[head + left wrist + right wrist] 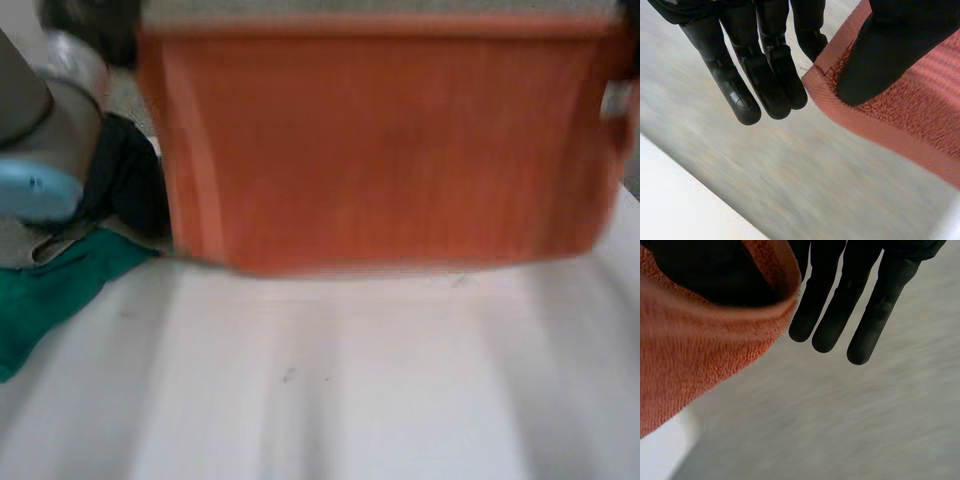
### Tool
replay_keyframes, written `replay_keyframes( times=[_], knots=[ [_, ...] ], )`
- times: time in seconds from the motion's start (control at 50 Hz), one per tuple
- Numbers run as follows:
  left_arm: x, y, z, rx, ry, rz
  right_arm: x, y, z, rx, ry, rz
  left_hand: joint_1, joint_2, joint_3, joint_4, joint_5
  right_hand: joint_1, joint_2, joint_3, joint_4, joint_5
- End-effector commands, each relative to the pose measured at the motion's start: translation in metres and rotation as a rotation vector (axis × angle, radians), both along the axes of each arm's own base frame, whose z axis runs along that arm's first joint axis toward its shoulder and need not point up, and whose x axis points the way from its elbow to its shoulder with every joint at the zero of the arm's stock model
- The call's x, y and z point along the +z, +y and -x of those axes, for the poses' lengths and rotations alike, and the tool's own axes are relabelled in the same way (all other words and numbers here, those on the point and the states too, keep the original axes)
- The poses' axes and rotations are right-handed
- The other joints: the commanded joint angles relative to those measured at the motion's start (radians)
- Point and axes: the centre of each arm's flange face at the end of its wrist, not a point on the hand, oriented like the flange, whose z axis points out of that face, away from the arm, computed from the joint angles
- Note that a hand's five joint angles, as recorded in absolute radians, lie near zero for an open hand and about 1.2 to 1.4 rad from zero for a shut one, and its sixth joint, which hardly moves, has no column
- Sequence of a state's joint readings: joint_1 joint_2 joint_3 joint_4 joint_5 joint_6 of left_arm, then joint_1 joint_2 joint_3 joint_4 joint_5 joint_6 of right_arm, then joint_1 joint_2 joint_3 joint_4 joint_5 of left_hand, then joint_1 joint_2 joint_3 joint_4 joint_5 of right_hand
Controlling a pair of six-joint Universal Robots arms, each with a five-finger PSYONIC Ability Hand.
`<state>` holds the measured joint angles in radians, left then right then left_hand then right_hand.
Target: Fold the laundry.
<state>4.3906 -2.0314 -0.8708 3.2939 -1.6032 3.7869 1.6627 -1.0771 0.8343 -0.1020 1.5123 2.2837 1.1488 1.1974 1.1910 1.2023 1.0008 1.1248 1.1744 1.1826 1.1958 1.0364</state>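
Left robot hand (771, 75) on terry towel (920, 117)

Head view looks down, orange towel (380, 150) close; both wrist views near towel corners.

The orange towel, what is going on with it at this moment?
The robot is holding the orange towel up, stretched wide between its two hands over the white table. The left hand pinches one corner between thumb and fingers, and the right hand pinches the opposite end in the same way. No fold is made yet. A green cloth and a dark cloth lie waiting beside the left arm.
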Motion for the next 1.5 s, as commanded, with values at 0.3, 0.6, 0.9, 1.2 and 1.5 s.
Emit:
replay_keyframes(
  times=[0.3,0.6,0.9,1.2,1.5],
  knots=[
    [-0.085,0.001,-0.019,-0.001,0.050,-0.210,-0.078,0.000,-0.012,0.208,-0.013,-0.171,0.247,0.199,0.205,0.194,0.221,0.271,0.222,0.214,0.200,0.185],
    [-0.202,0.029,-0.015,-0.021,-0.033,-0.484,-0.221,0.002,0.003,0.209,-0.127,-0.607,0.247,0.199,0.205,0.194,0.221,-0.253,-0.303,-0.311,-0.324,-0.340],
    [-0.194,0.044,-0.026,-0.025,-0.022,-0.547,-0.237,-0.003,0.039,0.044,-0.298,-0.793,0.247,0.199,0.205,0.194,0.221,0.271,0.222,0.214,0.200,0.185],
    [-0.204,0.133,-0.051,-0.002,-0.185,-0.913,-0.192,0.071,0.081,-0.023,-0.025,-1.084,0.247,0.199,0.205,0.194,0.221,0.271,0.222,0.214,0.200,0.185],
    [-0.186,0.177,-0.050,-0.072,-0.478,-1.005,-0.192,0.102,0.092,-0.029,0.274,-1.051,0.247,0.199,0.205,0.194,0.221,0.271,0.222,0.214,0.200,0.185]
  ],
)
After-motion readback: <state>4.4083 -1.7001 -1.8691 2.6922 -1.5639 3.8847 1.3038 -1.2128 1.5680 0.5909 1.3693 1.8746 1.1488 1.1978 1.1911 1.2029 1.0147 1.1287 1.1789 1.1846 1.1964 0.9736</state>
